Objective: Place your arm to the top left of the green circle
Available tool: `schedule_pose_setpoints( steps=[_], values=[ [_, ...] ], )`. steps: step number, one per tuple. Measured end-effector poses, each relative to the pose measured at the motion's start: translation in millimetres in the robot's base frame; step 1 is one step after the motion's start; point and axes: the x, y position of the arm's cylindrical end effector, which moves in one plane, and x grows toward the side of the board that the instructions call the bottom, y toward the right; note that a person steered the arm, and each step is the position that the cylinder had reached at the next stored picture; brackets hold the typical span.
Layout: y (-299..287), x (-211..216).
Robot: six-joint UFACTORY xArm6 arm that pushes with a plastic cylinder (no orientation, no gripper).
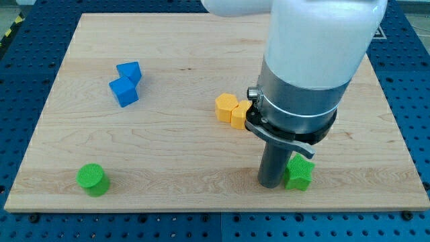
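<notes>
Pale wooden table (201, 168) carries the green circle (91, 179) near the view's bottom left, well apart from my tip (271, 183). My tip touches a green block (298, 173) at bottom right; no jaws here, just a rod.

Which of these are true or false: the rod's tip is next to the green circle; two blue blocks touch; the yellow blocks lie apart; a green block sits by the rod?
1. My tip is next to the green circle. False: the circle lies far off at the view's bottom left.
2. The two blue blocks touch. True.
3. The yellow blocks lie apart. False: they sit pressed together.
4. A green block, star-shaped, sits just at the view's right of my tip. True.
</notes>
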Motion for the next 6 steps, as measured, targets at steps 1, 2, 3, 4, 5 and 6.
schedule_pose_setpoints(
  steps=[1, 2, 3, 4, 5, 6],
  values=[
    [0, 0],
    [-17, -3],
    [-37, -3],
    [-62, 1],
    [-77, 2],
    [-77, 2]
  ],
)
